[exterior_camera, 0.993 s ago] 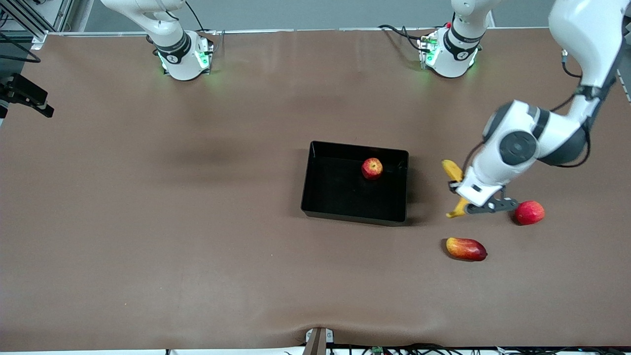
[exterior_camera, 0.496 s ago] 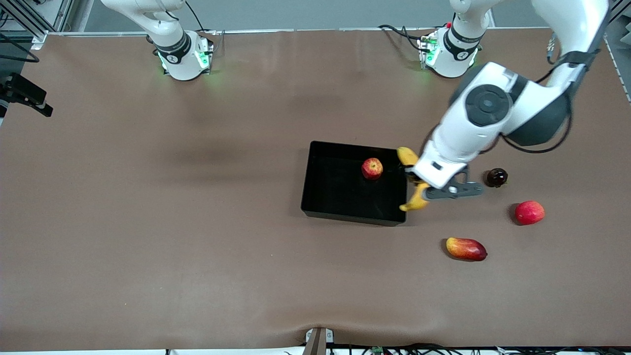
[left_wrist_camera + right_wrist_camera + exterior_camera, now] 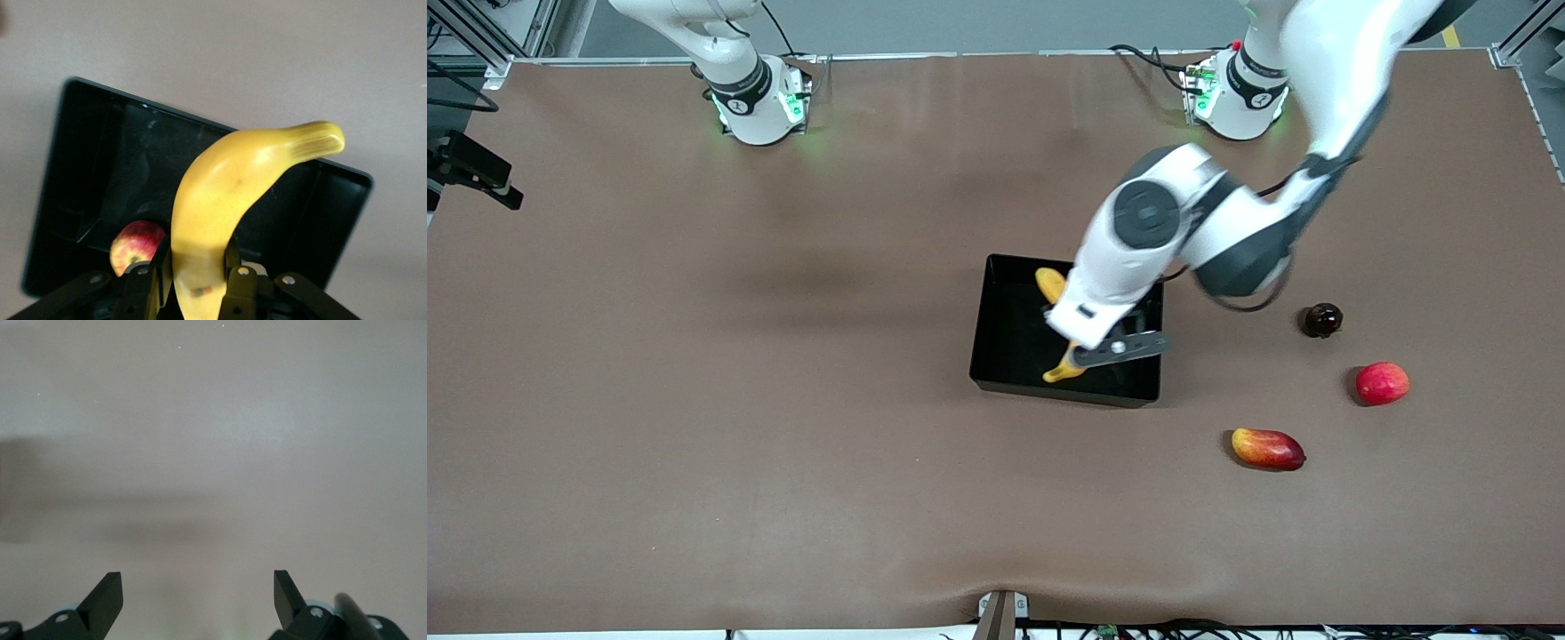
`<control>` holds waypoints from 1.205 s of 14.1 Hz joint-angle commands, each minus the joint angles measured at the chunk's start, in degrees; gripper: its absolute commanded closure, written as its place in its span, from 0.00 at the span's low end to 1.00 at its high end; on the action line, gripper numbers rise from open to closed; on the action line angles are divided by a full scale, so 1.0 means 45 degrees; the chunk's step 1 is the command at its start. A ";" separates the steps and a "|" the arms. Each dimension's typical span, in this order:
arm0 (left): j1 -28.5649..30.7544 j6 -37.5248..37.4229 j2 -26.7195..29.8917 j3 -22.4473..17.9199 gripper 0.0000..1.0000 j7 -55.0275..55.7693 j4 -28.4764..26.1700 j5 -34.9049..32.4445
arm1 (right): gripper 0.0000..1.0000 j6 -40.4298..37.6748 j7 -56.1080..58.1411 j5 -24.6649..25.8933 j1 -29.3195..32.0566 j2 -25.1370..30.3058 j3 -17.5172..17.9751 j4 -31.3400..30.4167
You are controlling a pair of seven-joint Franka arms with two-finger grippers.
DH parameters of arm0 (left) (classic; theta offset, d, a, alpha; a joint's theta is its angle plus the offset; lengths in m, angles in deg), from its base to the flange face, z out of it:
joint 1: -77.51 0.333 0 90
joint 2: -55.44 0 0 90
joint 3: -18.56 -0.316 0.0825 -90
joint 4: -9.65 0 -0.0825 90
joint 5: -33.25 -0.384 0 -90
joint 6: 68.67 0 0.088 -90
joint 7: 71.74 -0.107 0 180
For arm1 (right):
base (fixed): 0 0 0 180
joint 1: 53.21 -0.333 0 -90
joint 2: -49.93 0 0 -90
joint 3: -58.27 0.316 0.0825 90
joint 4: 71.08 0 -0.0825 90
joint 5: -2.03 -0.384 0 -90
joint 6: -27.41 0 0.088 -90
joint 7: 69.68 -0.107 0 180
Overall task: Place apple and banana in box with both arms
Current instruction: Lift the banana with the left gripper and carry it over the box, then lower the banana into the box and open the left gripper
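Note:
My left gripper (image 3: 1071, 343) is shut on the yellow banana (image 3: 1050, 284) and holds it over the black box (image 3: 1005, 333). In the left wrist view the banana (image 3: 220, 200) stands clamped between the black fingers (image 3: 238, 277) of that gripper (image 3: 193, 270). The box (image 3: 93, 173) is under it, and the red and yellow apple (image 3: 135, 245) lies in the box. In the front view the left arm hides the apple. My right gripper (image 3: 198, 585) is open and empty over bare brown table; it is at the far left edge of the front view.
Toward the left arm's end of the table lie a small dark round fruit (image 3: 1322, 320), a plain red oval fruit (image 3: 1383, 383) and a red-yellow mango-like fruit (image 3: 1268, 449), the last one nearest the front camera.
My left arm has carried the banana from beside the red oval fruit to over the box. It now hides the apple in the front view, and the dark fruit has come into sight.

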 commanded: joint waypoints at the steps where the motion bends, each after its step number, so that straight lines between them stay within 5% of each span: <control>1: -0.1723 -0.0406 -0.0620 -0.1515 1.00 0.0326 0.0800 0.0336 | 0.00 -0.0027 -0.0005 0.0055 0.0188 -0.0121 0.0261 0.0254; 15: -0.2234 -0.0270 -0.2613 -0.1635 1.00 0.0287 0.0663 -0.0150 | 0.00 -0.0104 -0.0024 0.0055 0.0285 -0.0122 0.0242 0.0254; 16: -0.2234 -0.0270 -0.2613 -0.1635 0.94 0.0287 0.0663 -0.0151 | 0.00 -0.0104 -0.0024 0.0016 0.0324 -0.0122 0.0242 0.0235; 17: -0.2214 -0.0270 -0.2613 -0.1654 0.74 0.0268 0.0644 -0.0189 | 0.00 -0.0124 -0.0024 -0.0081 0.0324 -0.0122 0.0223 0.0235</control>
